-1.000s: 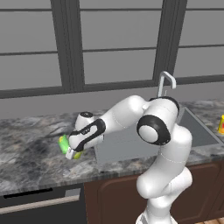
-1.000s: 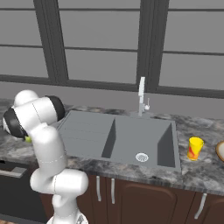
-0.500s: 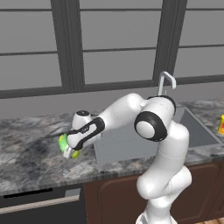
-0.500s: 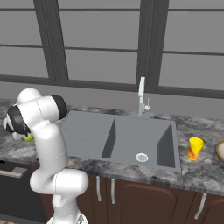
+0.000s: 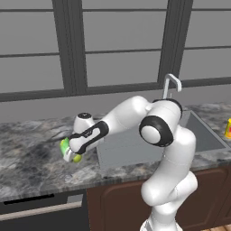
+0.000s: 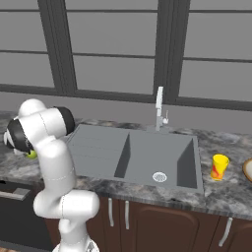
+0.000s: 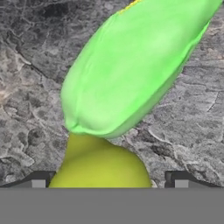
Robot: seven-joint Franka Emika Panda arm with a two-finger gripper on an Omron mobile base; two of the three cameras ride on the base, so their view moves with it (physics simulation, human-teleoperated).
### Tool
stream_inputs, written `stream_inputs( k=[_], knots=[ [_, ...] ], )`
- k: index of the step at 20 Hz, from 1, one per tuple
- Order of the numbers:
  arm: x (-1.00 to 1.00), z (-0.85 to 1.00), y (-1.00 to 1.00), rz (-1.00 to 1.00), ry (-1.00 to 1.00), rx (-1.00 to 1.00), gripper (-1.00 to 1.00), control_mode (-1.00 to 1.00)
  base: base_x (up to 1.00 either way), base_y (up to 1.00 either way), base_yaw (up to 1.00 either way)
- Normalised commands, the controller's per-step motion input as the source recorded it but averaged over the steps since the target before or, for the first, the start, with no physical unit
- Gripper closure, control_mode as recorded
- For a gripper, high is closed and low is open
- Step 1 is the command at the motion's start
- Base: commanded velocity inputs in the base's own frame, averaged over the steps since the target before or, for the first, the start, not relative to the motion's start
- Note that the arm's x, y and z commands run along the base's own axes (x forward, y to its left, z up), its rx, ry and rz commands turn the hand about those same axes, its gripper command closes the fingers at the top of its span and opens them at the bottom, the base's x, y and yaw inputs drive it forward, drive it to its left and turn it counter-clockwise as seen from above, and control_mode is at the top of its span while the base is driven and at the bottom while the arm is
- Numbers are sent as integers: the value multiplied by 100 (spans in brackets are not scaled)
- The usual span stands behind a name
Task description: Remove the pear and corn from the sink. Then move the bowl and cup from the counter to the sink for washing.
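On the marble counter left of the sink (image 6: pixel 98 143), the bright green corn (image 7: pixel 131 65) lies with the yellow-green pear (image 7: pixel 100 168) touching its end. My gripper (image 7: pixel 109 181) hangs low over them, open, its fingertips (image 7: pixel 177 180) standing wide on either side of the pear, the right one clear of it. From the left base view the gripper (image 5: pixel 70 153) sits at the counter with the corn (image 5: pixel 64 144) and pear (image 5: pixel 78 158) peeking out beside it. The yellow cup (image 6: pixel 219 166) and the rim of the tan bowl (image 6: pixel 248 170) stand on the counter right of the sink.
The curved chrome faucet (image 6: pixel 159 106) rises behind the basin, whose round drain (image 6: pixel 159 176) shows on the floor. A dark appliance front (image 5: pixel 40 212) sits under the counter below my hand. Windows run along the back wall.
The jaws have spread wider around the pear, which now rests on the counter against the corn. The arm has barely shifted.
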Motion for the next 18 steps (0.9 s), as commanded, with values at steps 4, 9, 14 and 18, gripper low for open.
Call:
stream_inputs(
  k=[4,9,14,18],
  knots=[
    [-1,3,-9,-10,-1,0,-100,-100,0,0,0],
    [-3,21,-8,-12,-1,0,-100,-100,0,0,0],
    [-7,31,-8,-14,0,0,-100,-100,0,0,0],
    [-7,33,-17,-14,2,0,-100,-100,0,0,0]
  ],
)
